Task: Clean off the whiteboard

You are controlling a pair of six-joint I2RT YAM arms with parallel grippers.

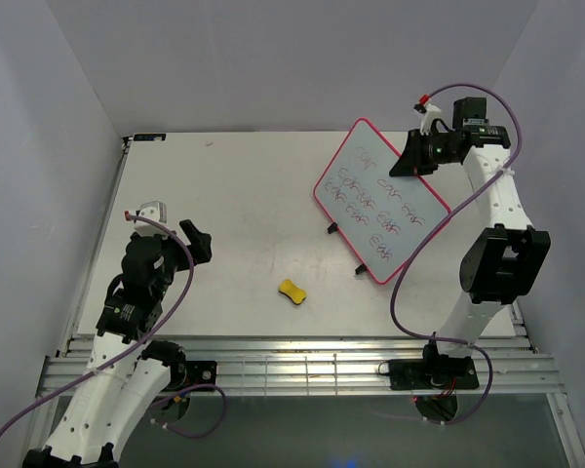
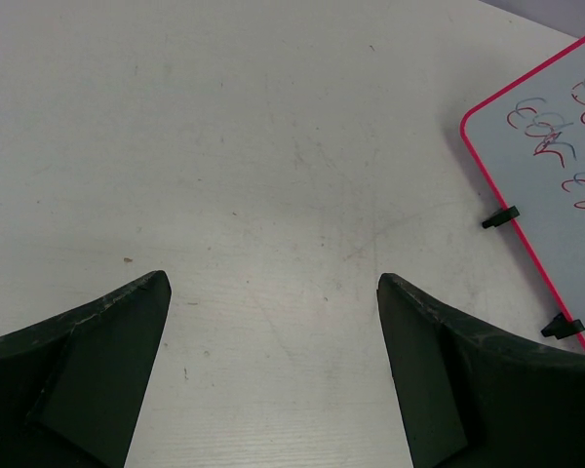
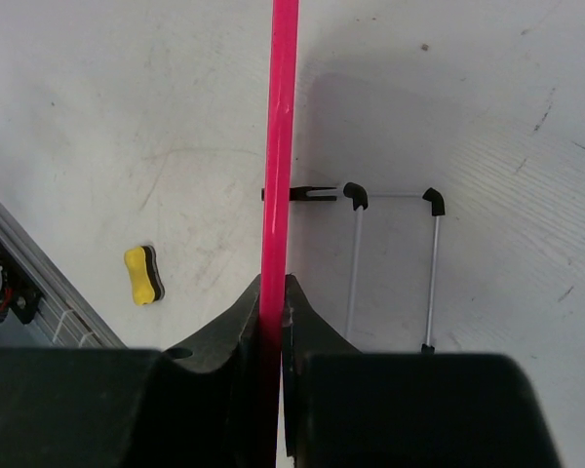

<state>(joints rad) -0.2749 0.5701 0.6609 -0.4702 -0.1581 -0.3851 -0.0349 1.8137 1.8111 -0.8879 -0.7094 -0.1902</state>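
A pale, scuffed bench [image 1: 224,195], walled on three sides by plain white panels [image 1: 68,117], fills the frame. At lower left the left arm [image 1: 127,312] hangs over bare surface, its jaws spread wide and holding nothing. Below centre lies a small yellow sponge [image 1: 292,291], well apart from everything. At upper right the whiteboard [image 1: 380,200], scribbled in red and blue, sits tilted, its pink frame pinched by the jaws of the right arm [image 1: 492,263].

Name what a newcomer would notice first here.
The pink-framed whiteboard, covered in red and blue scribbles, stands out on the right of the table, the right gripper shut on its far edge. A yellow sponge lies near the front middle; the left gripper hovers open at left.
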